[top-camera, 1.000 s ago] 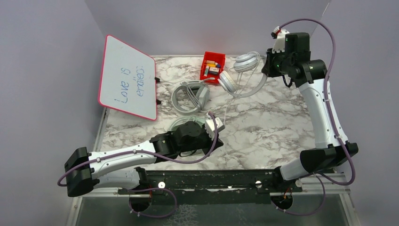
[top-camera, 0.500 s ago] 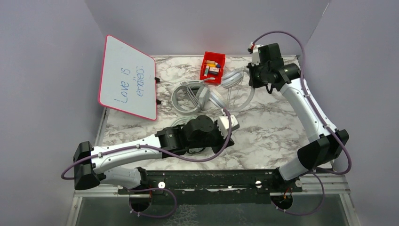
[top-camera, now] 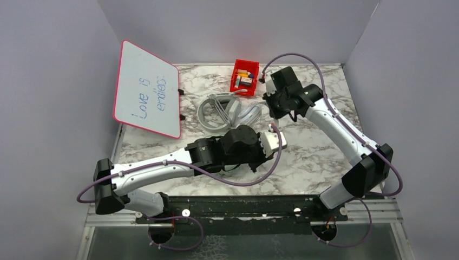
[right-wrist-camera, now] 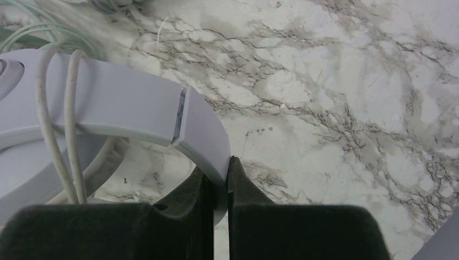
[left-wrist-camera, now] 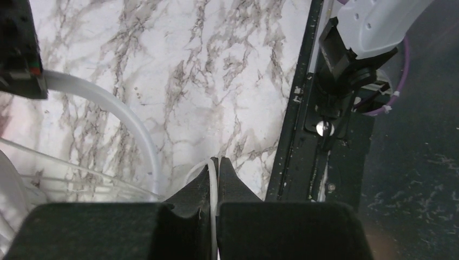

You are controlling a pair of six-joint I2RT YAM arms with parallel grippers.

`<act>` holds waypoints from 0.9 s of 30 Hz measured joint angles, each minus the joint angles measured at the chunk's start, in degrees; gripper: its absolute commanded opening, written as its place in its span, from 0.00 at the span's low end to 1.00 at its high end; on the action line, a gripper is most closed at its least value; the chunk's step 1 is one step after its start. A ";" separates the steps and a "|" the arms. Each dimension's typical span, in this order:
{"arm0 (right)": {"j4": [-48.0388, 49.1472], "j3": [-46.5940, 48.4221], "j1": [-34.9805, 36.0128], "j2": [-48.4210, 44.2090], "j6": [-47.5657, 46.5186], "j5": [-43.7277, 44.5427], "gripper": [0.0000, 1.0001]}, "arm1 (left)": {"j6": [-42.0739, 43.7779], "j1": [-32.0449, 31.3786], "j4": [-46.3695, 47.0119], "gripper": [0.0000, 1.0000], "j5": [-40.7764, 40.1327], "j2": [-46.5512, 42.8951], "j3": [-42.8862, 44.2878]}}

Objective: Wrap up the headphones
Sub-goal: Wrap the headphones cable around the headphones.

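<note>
Marble table (top-camera: 314, 141), frame centre: the thin cable (left-wrist-camera: 213, 181) is pinched by the left gripper (left-wrist-camera: 214, 162), just below the right gripper (right-wrist-camera: 216, 168), which is clamped on the headband (right-wrist-camera: 135, 108).

White headset (right-wrist-camera: 108, 105) earcups past the left frame edge; red bin (top-camera: 234, 82) holds small coloured things

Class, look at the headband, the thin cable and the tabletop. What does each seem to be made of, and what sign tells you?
Headband: probably moulded plastic, matt grey-white; smooth face, a straight seam.
Cable: likely rubbery plastic sheath, white, slightly grubby; it bends round the band.
Tabletop: marble look, grey veins on white; real stone or printed laminate cannot be told.
</note>
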 measured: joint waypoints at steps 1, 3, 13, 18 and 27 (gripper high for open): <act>-0.09 -0.02 0.50 0.00 0.00 -0.15 0.01 | 0.68 0.00 -0.04 0.01 -0.39 0.59 0.55; -0.55 -0.02 1.79 0.00 0.07 -1.31 0.01 | 2.43 0.02 0.04 0.01 -1.31 2.14 1.90; -3.74 -1.11 4.46 -1.27 0.74 -7.13 0.01 | 8.33 5.33 0.17 0.03 -1.68 4.72 2.64; -4.44 -1.95 4.72 -1.75 0.79 -7.76 0.00 | 10.84 7.45 0.15 0.03 -0.22 4.72 2.80; -4.79 -1.46 6.51 -0.17 0.76 -8.59 0.00 | 15.80 7.26 -0.28 0.05 0.90 4.74 5.49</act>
